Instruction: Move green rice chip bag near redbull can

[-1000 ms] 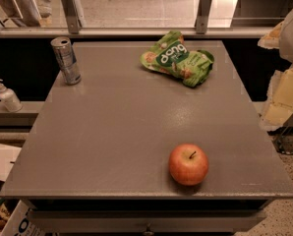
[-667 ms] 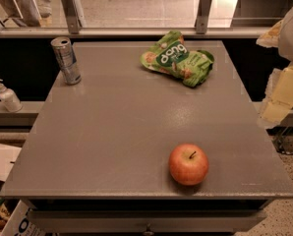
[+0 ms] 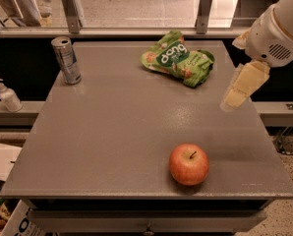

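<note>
The green rice chip bag (image 3: 178, 59) lies crumpled at the back of the grey table (image 3: 112, 132), right of centre. The redbull can (image 3: 67, 60) stands upright at the back left corner, well apart from the bag. My gripper (image 3: 239, 86) hangs above the table's right side, to the right of the bag and a little nearer the front, below the white arm (image 3: 279, 28). It holds nothing that I can see.
A red apple (image 3: 189, 164) sits near the table's front edge, right of centre. A white pump bottle (image 3: 8, 95) stands on a lower shelf left of the table. A railing and posts run behind the table's back edge.
The arm and gripper have moved left, from beside the table's right edge to above its right side, closer to the bag. The bag, can and apple have not moved.
</note>
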You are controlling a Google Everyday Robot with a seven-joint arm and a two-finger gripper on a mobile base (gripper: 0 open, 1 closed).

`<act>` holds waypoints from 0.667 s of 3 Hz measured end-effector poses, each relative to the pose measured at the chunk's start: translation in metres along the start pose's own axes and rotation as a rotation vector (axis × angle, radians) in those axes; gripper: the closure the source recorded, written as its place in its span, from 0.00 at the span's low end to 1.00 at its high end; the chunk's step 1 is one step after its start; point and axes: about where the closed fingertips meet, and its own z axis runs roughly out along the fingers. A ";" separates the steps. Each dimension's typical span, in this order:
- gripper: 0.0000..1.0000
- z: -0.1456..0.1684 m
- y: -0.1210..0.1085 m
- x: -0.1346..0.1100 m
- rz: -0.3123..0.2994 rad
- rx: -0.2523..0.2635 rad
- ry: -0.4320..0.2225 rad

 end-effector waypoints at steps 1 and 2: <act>0.00 0.033 -0.025 -0.016 0.050 0.011 -0.095; 0.00 0.052 -0.053 -0.032 0.059 0.045 -0.174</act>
